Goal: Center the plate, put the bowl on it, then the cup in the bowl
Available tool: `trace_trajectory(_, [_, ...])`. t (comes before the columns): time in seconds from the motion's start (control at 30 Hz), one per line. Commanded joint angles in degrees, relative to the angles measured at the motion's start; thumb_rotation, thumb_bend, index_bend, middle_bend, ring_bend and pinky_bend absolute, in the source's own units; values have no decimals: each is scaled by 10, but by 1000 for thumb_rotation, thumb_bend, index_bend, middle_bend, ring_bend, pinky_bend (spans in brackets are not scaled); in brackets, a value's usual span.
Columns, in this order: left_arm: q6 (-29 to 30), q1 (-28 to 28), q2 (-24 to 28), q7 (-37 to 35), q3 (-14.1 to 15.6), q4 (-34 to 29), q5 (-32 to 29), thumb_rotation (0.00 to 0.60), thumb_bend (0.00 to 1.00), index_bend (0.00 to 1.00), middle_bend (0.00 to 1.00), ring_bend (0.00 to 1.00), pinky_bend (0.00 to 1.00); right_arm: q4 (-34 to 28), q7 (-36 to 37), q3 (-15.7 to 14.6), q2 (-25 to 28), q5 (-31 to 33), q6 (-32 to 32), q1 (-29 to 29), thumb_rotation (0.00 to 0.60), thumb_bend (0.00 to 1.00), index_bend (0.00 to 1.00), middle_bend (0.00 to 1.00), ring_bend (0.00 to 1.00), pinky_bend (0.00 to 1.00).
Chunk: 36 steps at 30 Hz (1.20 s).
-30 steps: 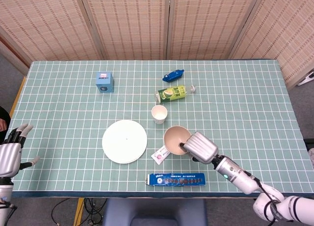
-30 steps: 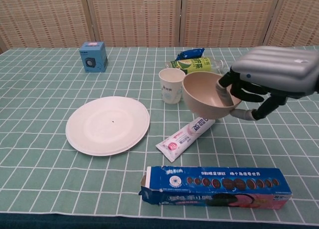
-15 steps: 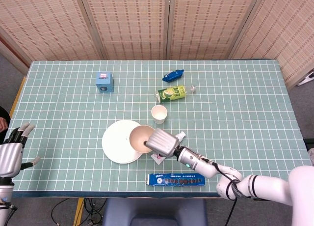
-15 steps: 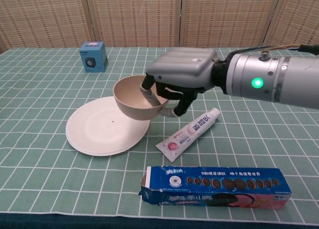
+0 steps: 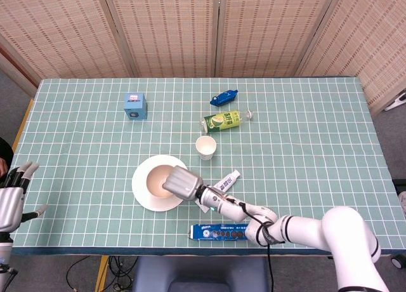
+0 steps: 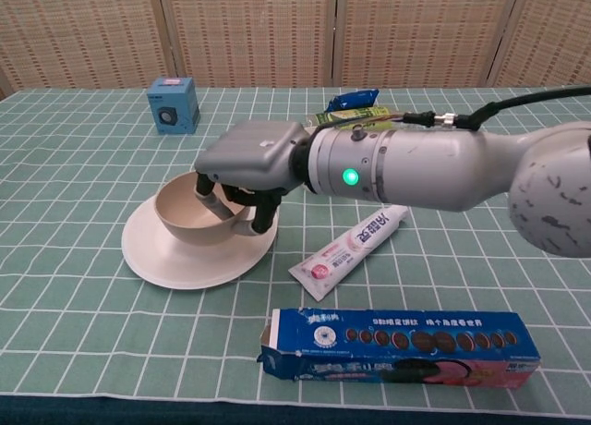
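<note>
The tan bowl (image 5: 154, 179) (image 6: 187, 220) sits low over the middle of the white plate (image 5: 143, 195) (image 6: 157, 263); whether it touches the plate I cannot tell. My right hand (image 5: 183, 182) (image 6: 247, 163) grips the bowl's right rim, fingers curled over the edge. The paper cup (image 5: 205, 147) stands upright beyond the plate to the right; in the chest view the arm hides it. My left hand (image 5: 11, 198) hangs off the table's left edge, fingers apart and holding nothing.
A toothpaste tube (image 5: 219, 185) (image 6: 355, 246) lies right of the plate. A blue cookie box (image 5: 227, 231) (image 6: 397, 347) lies along the near edge. A green bottle (image 5: 223, 120), a blue packet (image 5: 223, 98) and a small blue box (image 5: 135, 106) (image 6: 173, 104) sit further back.
My right hand carried the bowl leftward from beside the toothpaste tube and lowered it over the middle of the plate. The left hand stayed off the table's left edge.
</note>
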Motion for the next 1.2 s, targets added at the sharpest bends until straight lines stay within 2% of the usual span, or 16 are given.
trace_trajectory(0.03, [0, 1, 0, -2, 0, 1, 0, 600, 119, 113, 106, 127, 386, 33, -2, 1, -25, 9, -13, 23, 600, 386, 611, 839, 789, 877])
trace_trajectory(0.2, [0, 3, -1, -6, 2, 6, 1, 600, 119, 113, 106, 126, 386, 54, -20, 0, -38, 29, -18, 35, 600, 338, 585, 818, 788, 877])
trace_trajectory(0.43, [1, 5, -2, -9, 1, 10, 1, 600, 119, 110, 106, 126, 386, 38, -60, -5, -29, 67, -8, 27, 600, 195, 315, 773, 764, 878])
trace_trajectory(0.6, [2, 6, -2, -8, 0, 8, 2, 600, 119, 109, 106, 126, 386, 1, -86, -8, -7, 92, 15, 13, 600, 137, 205, 682, 679, 874])
trace_trajectory(0.67, [2, 6, -2, -8, -1, 7, 2, 600, 119, 109, 106, 126, 386, -14, -93, -7, 4, 103, 22, 9, 600, 127, 169, 601, 606, 824])
trace_trajectory(0.83, [4, 6, 0, -5, -2, 3, 2, 600, 119, 109, 106, 126, 386, -68, -100, 2, 44, 126, 52, -7, 600, 125, 140, 477, 495, 705])
trace_trajectory(1.03, [4, 7, 1, -7, -3, 3, 1, 600, 119, 109, 106, 127, 386, -138, -83, 11, 110, 136, 88, -31, 600, 125, 140, 410, 430, 672])
trace_trajectory(1.2, [4, 7, -1, -4, -2, 1, 4, 600, 119, 110, 106, 126, 386, -150, -62, 19, 147, 158, 92, -39, 600, 125, 140, 316, 320, 546])
